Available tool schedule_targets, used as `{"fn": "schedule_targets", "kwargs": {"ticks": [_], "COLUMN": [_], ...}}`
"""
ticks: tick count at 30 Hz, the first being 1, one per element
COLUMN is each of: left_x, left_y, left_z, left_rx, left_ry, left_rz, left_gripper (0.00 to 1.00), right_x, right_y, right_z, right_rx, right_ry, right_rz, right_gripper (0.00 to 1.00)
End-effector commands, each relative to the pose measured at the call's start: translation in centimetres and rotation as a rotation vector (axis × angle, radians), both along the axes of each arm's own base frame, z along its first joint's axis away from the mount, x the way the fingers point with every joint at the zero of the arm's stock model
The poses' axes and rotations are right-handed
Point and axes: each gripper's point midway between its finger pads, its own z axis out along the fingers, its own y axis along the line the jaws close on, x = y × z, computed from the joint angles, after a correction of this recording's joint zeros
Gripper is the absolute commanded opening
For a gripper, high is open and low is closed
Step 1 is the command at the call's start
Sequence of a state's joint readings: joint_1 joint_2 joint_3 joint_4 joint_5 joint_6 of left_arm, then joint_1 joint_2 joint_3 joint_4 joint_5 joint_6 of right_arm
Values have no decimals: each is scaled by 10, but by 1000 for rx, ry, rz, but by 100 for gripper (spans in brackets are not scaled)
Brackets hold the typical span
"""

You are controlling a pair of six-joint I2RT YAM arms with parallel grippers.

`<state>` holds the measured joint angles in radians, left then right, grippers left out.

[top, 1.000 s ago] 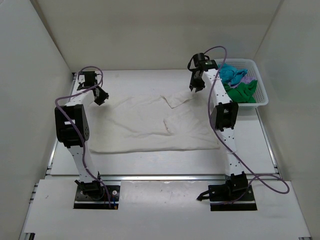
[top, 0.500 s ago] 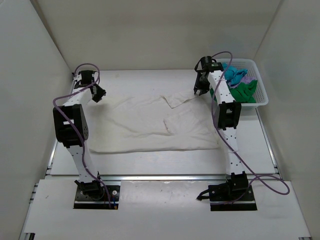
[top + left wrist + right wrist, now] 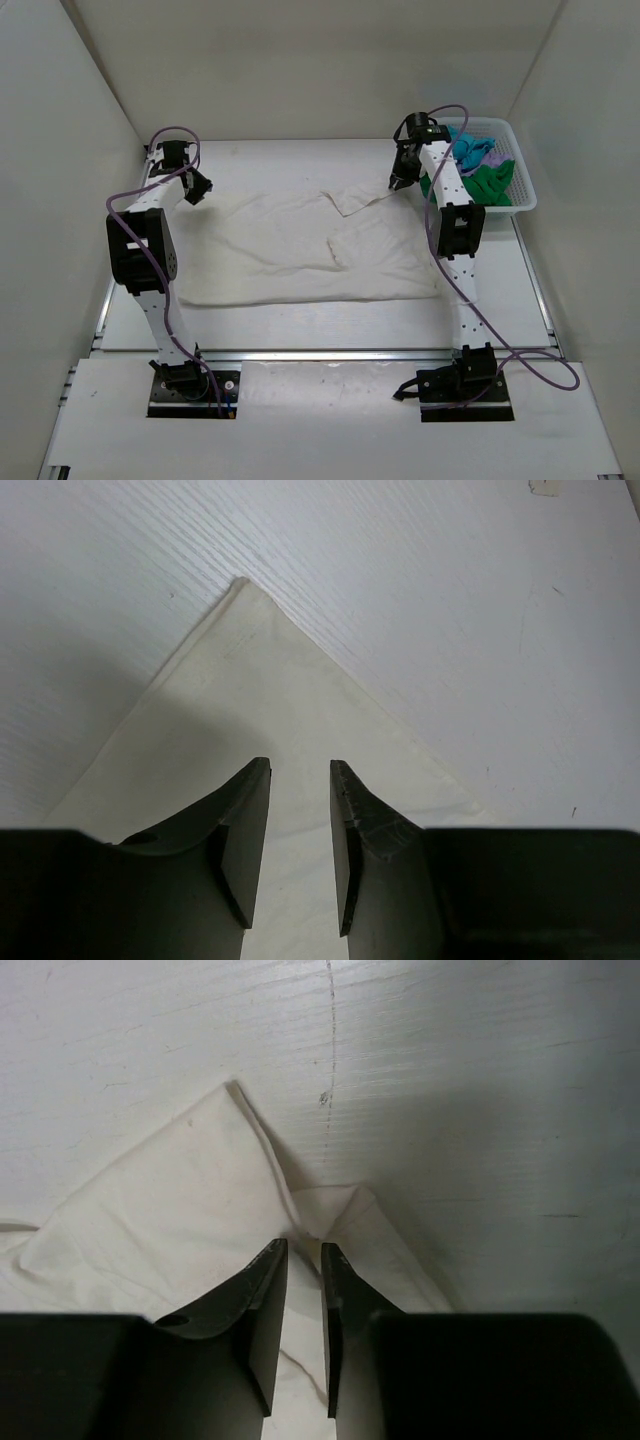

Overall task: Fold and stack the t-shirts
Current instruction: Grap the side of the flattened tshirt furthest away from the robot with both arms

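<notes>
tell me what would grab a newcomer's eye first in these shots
A large cream-white t-shirt lies spread and wrinkled across the middle of the table. The left gripper is over its far-left corner and the right gripper over its far-right corner. At the far right, a white lattice basket holds a crumpled green shirt, a turquoise shirt and a lilac shirt.

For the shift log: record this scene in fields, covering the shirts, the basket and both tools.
Spread shirt: large cream-white cloth t-shirt, wrinkled, flat on the table
Left tool: over the shirt's far left corner, jaws apart
Right tool: at the shirt's far right corner, narrow gap, grip unclear
Basket: white plastic lattice basket, far right
In basket: bright green cloth shirt, turquoise cloth shirt, pale lilac cloth shirt, crumpled
</notes>
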<state>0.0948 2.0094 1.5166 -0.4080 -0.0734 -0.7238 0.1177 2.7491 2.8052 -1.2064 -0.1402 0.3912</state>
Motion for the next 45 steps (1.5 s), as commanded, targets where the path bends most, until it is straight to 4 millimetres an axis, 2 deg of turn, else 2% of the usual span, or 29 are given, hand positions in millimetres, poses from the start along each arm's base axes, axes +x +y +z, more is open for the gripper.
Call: {"fn": "schedule_targets", "kwargs": {"ticks": [1,4,7,12,14,17,18,19,22,25,26,27,31,32,35,39,40,41,42,45], "left_x": [8,8,10,8,7,5,3,-1,-11,-16,-12,-15,2,2,21,32,40,40,39,44], "left_y": [8,16,11,9,16,7,10,9,15,16,18,17,16,19,18,24,22,19,20,23], "left_z": [13,12,15,21,24,24,23,20,-7,-22,-21,-26,-17,-20,-3,-9,-1,-7,-11,-6], "left_rx": [32,37,51,111,141,186,183,176,96,34,22,-5,-5,13,40,22,20,27,44,50], "left_ry": [-32,-30,-34,-18,11,62,75,95,177,181,159,163,125,140,83,74,58,91,108,66], "left_rz": [15,32,10,1,9,-9,12,3,60,94,108,128,191,221,286,381,385,390,412,440], "left_gripper": [41,42,48,59,60,60,59,58,57,56,57,57,56,56,57,55,55,55,55,56], "right_x": [6,5,2,2,-1,-6,-8,-11,-22,-32,-36,-37,-39,-39,-42,-49,-49,-51,-51,-48], "right_y": [5,9,15,19,22,31,33,36,45,55,59,56,59,60,69,80,80,83,82,74], "right_z": [11,18,26,49,59,79,91,96,120,137,136,142,144,146,147,151,149,153,158,162], "right_rx": [23,21,19,33,37,34,35,37,47,54,59,59,64,71,79,77,79,84,83,94], "right_ry": [-37,-48,-54,-89,-97,-126,-146,-150,-169,-186,-172,-185,-182,-188,-190,-188,-183,-185,-199,-210], "right_rz": [11,15,24,31,31,54,61,71,100,136,142,140,149,148,170,194,190,192,196,188], "right_gripper": [16,7,0,1,0,0,0,0,0,0,0,0,0,0,0,1,0,0,0,0]}}
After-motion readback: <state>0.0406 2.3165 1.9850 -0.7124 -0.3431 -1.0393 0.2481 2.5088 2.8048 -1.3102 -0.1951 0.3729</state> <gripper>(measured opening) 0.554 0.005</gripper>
